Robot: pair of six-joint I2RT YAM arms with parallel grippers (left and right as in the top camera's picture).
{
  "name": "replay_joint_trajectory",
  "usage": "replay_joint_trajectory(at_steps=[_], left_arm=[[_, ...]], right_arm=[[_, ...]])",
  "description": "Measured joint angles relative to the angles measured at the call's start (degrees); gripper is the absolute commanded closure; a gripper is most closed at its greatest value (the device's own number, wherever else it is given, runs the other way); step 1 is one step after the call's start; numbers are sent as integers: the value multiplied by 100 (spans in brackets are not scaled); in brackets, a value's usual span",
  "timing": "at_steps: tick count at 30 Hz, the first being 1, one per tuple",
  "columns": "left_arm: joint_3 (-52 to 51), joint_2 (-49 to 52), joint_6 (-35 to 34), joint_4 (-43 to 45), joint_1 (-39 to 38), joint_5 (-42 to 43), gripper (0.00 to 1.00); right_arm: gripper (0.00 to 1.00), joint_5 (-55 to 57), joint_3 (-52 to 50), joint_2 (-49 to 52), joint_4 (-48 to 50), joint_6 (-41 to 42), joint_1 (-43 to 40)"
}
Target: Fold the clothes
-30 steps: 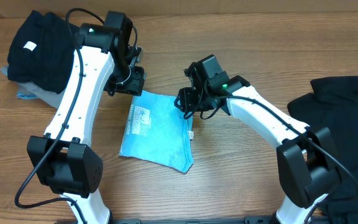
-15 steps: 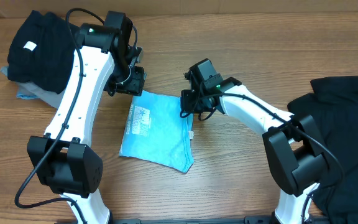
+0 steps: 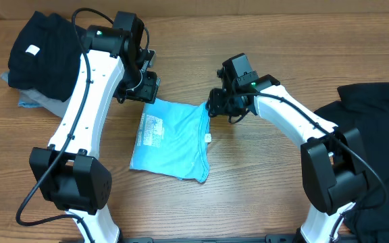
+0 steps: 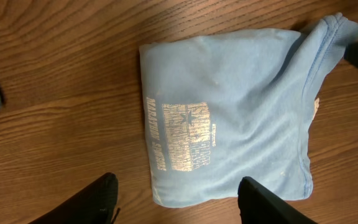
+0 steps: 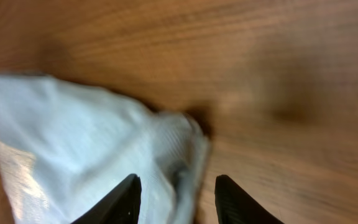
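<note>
The wooden desk [image 3: 248,189] fills the overhead view. At its right edge a black garment [image 3: 377,128] lies spread and rumpled, partly under the right arm's base. In the far left corner sits a black pile [image 3: 42,54], with a strip of grey-blue cloth showing beneath its lower edge.

The blue shirt [image 3: 171,145] lies folded into a rough rectangle at mid-desk, between the two arms. Its upper right corner is drawn out to a point toward the right arm.

The left end effector [image 3: 142,86] hangs over the shirt's upper left corner, its fingers [image 4: 101,199] spread wide with nothing between them. The right end effector [image 3: 215,108] is at the drawn-out corner. Its fingers [image 5: 124,199] stand apart with the cloth's edge lying between them, and whether they touch the cloth I cannot tell.

A block of pale print [image 4: 185,137] runs along the shirt's left side. A small white tag [image 3: 209,139] shows at its right edge, and a white label [image 3: 32,49] sits on the black pile.
</note>
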Motion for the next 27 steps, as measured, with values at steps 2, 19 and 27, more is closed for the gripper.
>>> replay_joint_trajectory(at_steps=[2, 19, 27], left_arm=[[0, 0, 13, 0, -2, -15, 34], [-1429, 0, 664, 1545, 7, -149, 43], [-2566, 0, 763, 2361, 122, -151, 64]], right_arm=[[56, 0, 2, 0, -417, -11, 0], [60, -1032, -662, -13, -544, -444, 509], [96, -1204, -739, -13, -424, -468, 734]])
